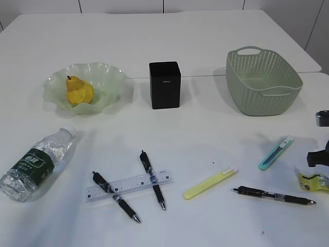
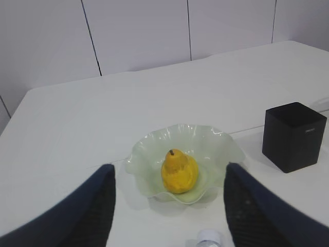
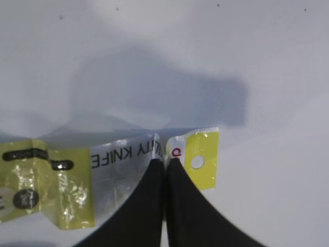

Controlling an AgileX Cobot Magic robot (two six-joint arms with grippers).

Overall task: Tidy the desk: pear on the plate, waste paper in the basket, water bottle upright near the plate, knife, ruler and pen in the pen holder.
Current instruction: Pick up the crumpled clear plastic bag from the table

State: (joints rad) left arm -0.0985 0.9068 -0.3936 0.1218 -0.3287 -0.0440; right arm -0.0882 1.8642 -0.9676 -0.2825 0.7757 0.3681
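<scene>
The yellow pear [image 1: 79, 91] sits in the pale green ruffled plate [image 1: 110, 77]; both also show in the left wrist view, the pear [image 2: 179, 171] inside the plate [image 2: 216, 146]. My left gripper [image 2: 169, 206] is open and empty, short of the plate, with the bottle cap [image 2: 209, 238] just below it. The water bottle [image 1: 36, 162] lies on its side at the left. My right gripper [image 3: 165, 162] is shut on the yellow and white waste paper [image 3: 118, 154], which shows at the right edge of the exterior view [image 1: 313, 181]. The black pen holder [image 1: 165, 85] and the grey-green basket [image 1: 263, 81] stand at the back.
A clear ruler [image 1: 128, 186] lies across two black pens [image 1: 152, 179] [image 1: 115, 196] at the front centre. A yellow knife [image 1: 209, 182], a teal knife [image 1: 276, 152] and a third pen [image 1: 273, 195] lie at the front right.
</scene>
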